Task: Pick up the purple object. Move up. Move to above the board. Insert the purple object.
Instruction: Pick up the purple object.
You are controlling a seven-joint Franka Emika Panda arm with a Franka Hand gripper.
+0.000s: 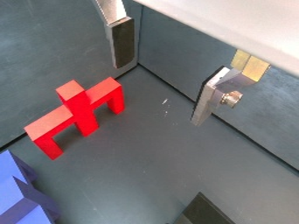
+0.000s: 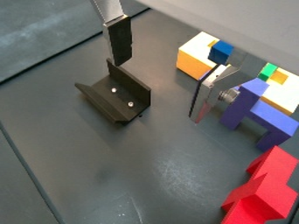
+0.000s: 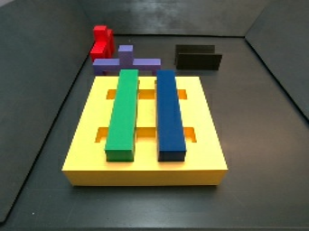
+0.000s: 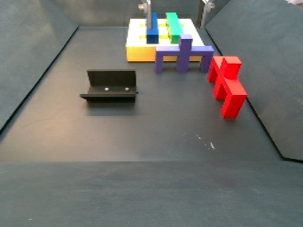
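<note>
The purple object point(image 4: 183, 56) is a violet-blue pronged block standing on the floor against the near end of the yellow board point(image 4: 140, 51). Both side views show it point(image 3: 126, 63), and in a wrist view it lies just beyond one finger point(image 2: 257, 109). The board point(image 3: 145, 153) carries a green bar point(image 3: 125, 113) and a dark-blue bar point(image 3: 169, 113) in its slots. My gripper point(image 2: 160, 87) hangs open over bare floor between the fixture and the purple object, nothing between its fingers point(image 1: 216, 96). In a wrist view the gripper point(image 1: 159, 91) is beside the red block, with a corner of the purple object point(image 1: 17, 192) at the edge.
A red block point(image 4: 228, 82) lies on the floor to the side of the purple object, also seen in a wrist view point(image 1: 76, 114). The dark L-shaped fixture point(image 4: 110, 86) stands apart on the floor point(image 2: 114, 96). Grey walls enclose the work area.
</note>
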